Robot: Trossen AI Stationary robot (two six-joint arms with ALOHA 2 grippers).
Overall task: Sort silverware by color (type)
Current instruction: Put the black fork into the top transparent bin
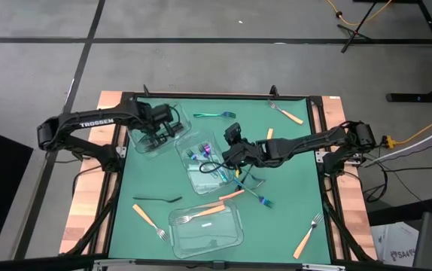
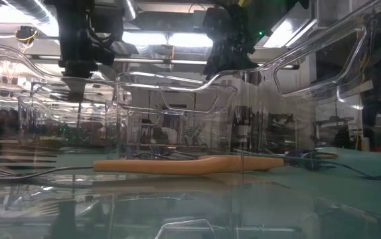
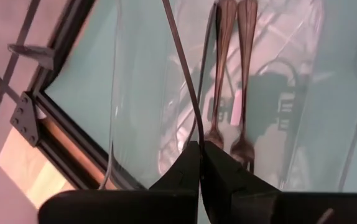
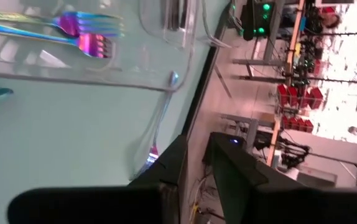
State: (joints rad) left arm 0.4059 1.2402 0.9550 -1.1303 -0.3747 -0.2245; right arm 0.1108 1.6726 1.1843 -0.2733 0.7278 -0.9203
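A green table mat (image 1: 284,218) is shown from above with three clear plastic containers on it: one at the upper left (image 1: 153,134), one in the middle (image 1: 205,160) and one nearest the front edge (image 1: 206,228). The left gripper (image 1: 153,126) is positioned over the upper-left container; in the left wrist view its fingers (image 3: 219,177) are seen pressed together with a thin dark piece of silverware between them, above two black forks (image 3: 231,74) lying side by side in that container. The right gripper (image 1: 231,153) is placed at the right edge of the middle container, in which iridescent forks (image 4: 82,34) lie; its fingers (image 4: 237,177) are seen slightly apart in the right wrist view, and whether anything is gripped cannot be told from the views. Silverware is scattered over the mat: an all-black fork (image 1: 157,199) at the left, a teal piece (image 1: 214,115) near the far edge, orange-handled forks at the upper right (image 1: 287,113), lower right (image 1: 309,235) and lower left (image 1: 150,220), and one more orange-handled fork (image 1: 201,214) inside the front container. An iridescent piece (image 1: 260,199) lies just right of the middle container.
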